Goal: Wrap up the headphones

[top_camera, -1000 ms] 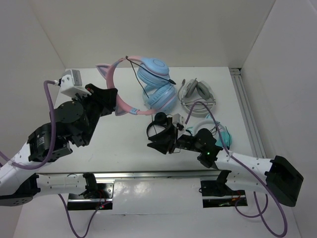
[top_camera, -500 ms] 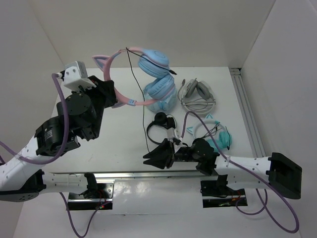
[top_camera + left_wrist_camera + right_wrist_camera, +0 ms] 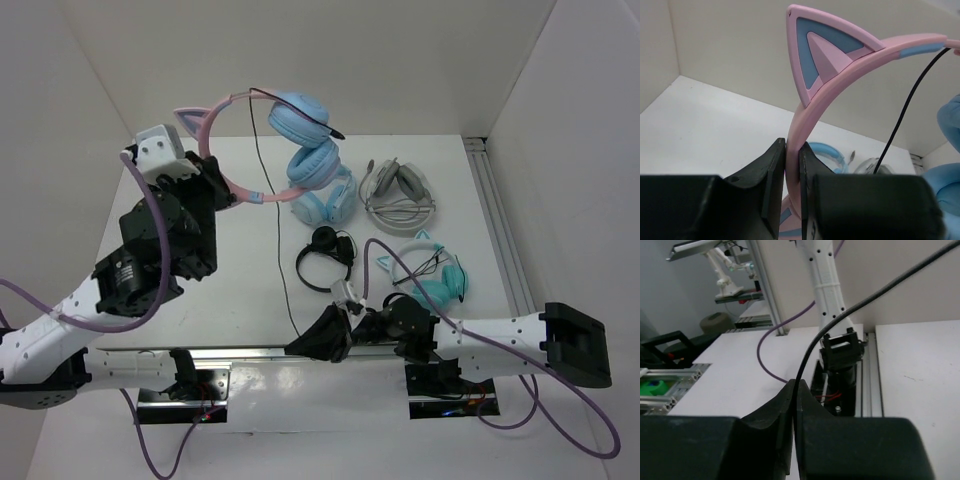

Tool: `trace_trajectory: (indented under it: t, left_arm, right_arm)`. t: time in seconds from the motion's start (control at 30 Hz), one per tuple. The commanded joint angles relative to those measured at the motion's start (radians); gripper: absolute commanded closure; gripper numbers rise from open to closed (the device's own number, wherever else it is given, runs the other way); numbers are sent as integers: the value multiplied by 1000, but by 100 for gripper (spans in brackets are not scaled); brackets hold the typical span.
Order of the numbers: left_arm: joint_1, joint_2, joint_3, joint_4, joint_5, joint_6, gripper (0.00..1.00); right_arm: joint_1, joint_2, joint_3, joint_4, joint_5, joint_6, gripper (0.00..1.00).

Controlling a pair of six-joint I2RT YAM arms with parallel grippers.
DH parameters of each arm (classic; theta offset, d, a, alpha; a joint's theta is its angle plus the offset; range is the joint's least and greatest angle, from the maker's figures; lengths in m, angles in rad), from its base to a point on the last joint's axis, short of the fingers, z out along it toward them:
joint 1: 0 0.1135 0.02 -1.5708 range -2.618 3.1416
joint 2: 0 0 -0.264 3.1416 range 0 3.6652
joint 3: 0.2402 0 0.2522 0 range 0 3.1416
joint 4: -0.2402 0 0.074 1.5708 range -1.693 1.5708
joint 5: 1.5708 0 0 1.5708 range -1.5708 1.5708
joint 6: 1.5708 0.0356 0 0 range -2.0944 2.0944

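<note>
While the headphones (image 3: 310,165) are held clear of the table (image 3: 250,290), their pink headband (image 3: 807,112) is clamped between the closed fingers of the left gripper (image 3: 792,150), with the blue ear cups (image 3: 297,118) hung beyond it. From the band the thin black cable (image 3: 840,320) is stretched down to the right gripper (image 3: 794,390), whose jaws appear to be pinched shut on it.

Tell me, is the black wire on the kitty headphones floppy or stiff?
Probably floppy: the cable hangs in a gentle curve from the headphones to the right gripper. It looks thin, so it likely bends easily. Pinched at just one spot, it might slip if tugged.
</note>
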Motion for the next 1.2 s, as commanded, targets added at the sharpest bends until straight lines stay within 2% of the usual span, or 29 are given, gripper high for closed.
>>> trace_trajectory:
  t: [0.0,0.03,0.13,0.27,0.4,0.47,0.5,0.57,0.73,0.77,0.83,0.87,0.9,0.97,1.0,1.07,1.17]
  left_arm:
    - [25,-26,-59,280,-45,122,100]
    - [42,-26,-59,183,-33,38,100]
    - [64,-26,-82,14,-8,-70,100]
    - [64,-36,-189,9,-52,-18,100]
    - [64,-68,-264,-91,-74,-96,100]
    - [64,-68,-318,-100,-129,-47,100]
    - [64,-68,-318,-100,-129,-47,100]
    - [64,-59,-353,-100,-151,-25,100]
    - [64,-72,-413,-126,-109,-39,100]
    - [64,-72,-404,-225,-99,-73,100]
    - [64,-24,-343,-438,-19,-311,100]
    - [79,4,-271,-644,1,-393,100]
    - [79,33,-242,-738,27,-536,100]
    - [79,111,-209,-864,27,-623,100]
    - [79,134,-187,-1013,27,-765,100]
    - [67,178,-165,-1128,41,-879,100]
    - [44,164,-178,-1128,73,-880,100]
  right_arm:
    - [45,-12,34,75,19,-16,92]
    - [65,-12,45,61,33,-41,95]
    - [79,-21,96,-46,62,-73,100]
    - [97,-46,201,-243,148,-140,100]
    - [97,-87,307,-445,196,-197,100]
    - [97,-96,417,-612,231,-248,100]
    - [97,-96,418,-613,231,-248,100]
    - [97,-96,479,-723,255,-285,100]
    - [97,-69,683,-934,319,-351,100]
    - [97,-55,709,-959,334,-360,100]
    - [97,-41,781,-1005,360,-386,100]
    - [97,-26,806,-1057,372,-407,100]
    - [97,-26,848,-1079,400,-417,100]
    - [97,-17,887,-1131,423,-435,100]
    - [97,-3,905,-1151,449,-453,100]
    - [97,11,964,-1211,473,-463,100]
    - [97,23,999,-1254,519,-487,100]
